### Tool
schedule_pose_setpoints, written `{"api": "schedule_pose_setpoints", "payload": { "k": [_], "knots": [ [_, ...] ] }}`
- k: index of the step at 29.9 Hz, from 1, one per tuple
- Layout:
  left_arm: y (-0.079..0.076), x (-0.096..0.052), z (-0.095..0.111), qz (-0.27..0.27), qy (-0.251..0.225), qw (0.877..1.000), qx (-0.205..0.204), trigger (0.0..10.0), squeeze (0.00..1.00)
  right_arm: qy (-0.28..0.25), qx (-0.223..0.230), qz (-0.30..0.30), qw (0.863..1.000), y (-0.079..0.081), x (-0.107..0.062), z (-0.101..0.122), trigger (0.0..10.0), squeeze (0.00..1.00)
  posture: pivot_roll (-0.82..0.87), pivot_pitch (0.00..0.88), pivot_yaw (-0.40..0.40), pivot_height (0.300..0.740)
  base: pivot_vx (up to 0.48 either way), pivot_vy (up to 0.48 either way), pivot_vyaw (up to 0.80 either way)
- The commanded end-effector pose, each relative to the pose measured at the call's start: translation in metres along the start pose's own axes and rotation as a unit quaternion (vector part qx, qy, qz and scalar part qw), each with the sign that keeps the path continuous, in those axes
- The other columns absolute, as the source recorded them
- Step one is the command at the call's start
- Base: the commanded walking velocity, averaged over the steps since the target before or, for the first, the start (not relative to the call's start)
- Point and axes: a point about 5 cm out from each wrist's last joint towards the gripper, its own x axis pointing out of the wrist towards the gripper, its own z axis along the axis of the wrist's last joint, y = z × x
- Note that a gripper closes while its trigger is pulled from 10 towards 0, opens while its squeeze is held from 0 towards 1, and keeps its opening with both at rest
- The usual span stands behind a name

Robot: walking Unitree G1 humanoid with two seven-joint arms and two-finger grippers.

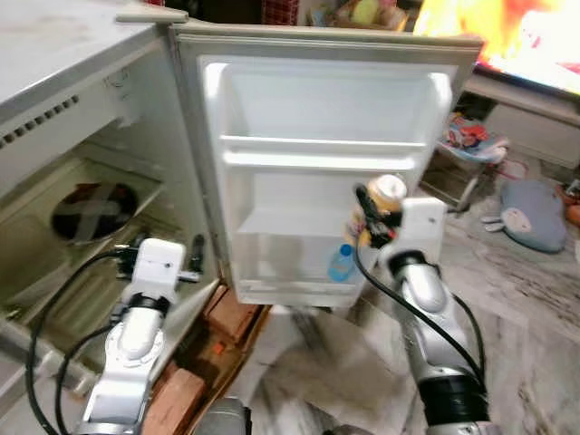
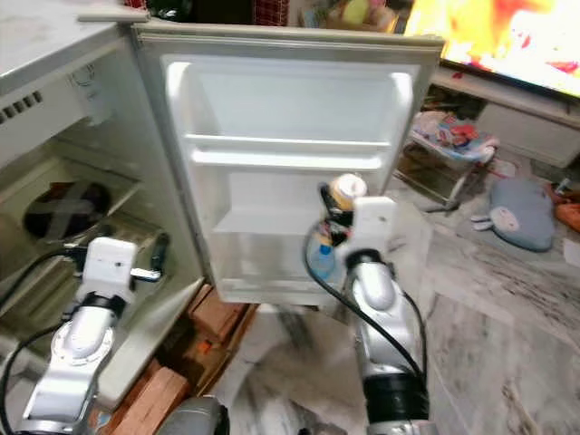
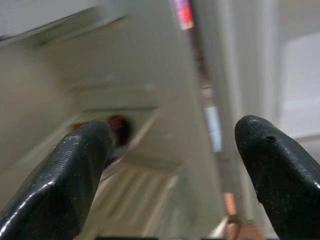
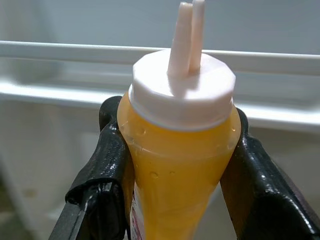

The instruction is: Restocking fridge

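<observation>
Nearest to us, right gripper: our right gripper [image 4: 175, 165] is clamped on a yellow sauce bottle [image 4: 177, 150], one black finger on each side of the body below the white cap, nozzle up. We judge the upright hold keeps it ready to stand on a shelf.

Nearest to us, left gripper: our left gripper [image 3: 165, 165] has its fingers apart and holds nothing. It waits near the hinge side of the fridge body, seemingly kept out of the working arm's way.

Bottle's place: we hold it raised in front of the open fridge door [image 1: 322, 100], at about the height of the lower door shelf [image 1: 299, 227].

Door contents: a small blue bottle [image 1: 342, 263] stands in the bottom door rack, just below and beside our held bottle.

Fridge interior: a dark round dish [image 1: 93, 210] sits on an inner shelf, to the left.

Step in hand: we judge we are bringing the bottle to a door shelf; it is not yet set down.

Farther back: a bright screen [image 1: 517, 36] glows beyond the door.
</observation>
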Motion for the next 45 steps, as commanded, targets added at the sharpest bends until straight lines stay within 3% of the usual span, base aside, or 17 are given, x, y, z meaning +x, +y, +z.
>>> {"api": "schedule_pose_setpoints", "payload": {
  "k": [1,16,23,38,45],
  "knots": [
    [-0.007,0.002,0.005,-0.007,-0.012,1.000,-0.004,10.0,0.00,-0.001,-0.009,-0.013,1.000,-0.010,-0.001,0.000,10.0,0.00,0.12,0.000,-0.046,0.740,0.000,0.000,0.00],
    [-0.009,0.002,0.004,-0.014,-0.017,1.000,-0.003,10.0,0.00,0.006,-0.018,-0.026,0.999,-0.012,0.000,-0.002,10.0,0.00,0.12,0.000,-0.048,0.740,0.000,0.000,0.00],
    [-0.011,0.003,0.005,-0.024,-0.020,1.000,-0.002,10.0,0.00,0.015,0.021,-0.003,1.000,-0.004,0.000,-0.006,10.0,0.00,0.12,0.000,-0.049,0.740,0.000,0.000,0.00],
    [-0.012,0.003,0.003,-0.030,-0.018,0.999,0.000,10.0,0.00,0.026,0.015,0.017,0.999,0.003,-0.002,-0.012,10.0,0.00,0.11,0.000,-0.046,0.740,0.000,0.000,0.00],
    [-0.012,0.005,0.003,-0.028,-0.020,0.999,0.005,10.0,0.00,0.025,0.016,0.027,0.999,0.007,-0.001,-0.012,10.0,0.00,0.11,0.000,-0.046,0.686,0.000,0.000,0.00]
  ]
}}
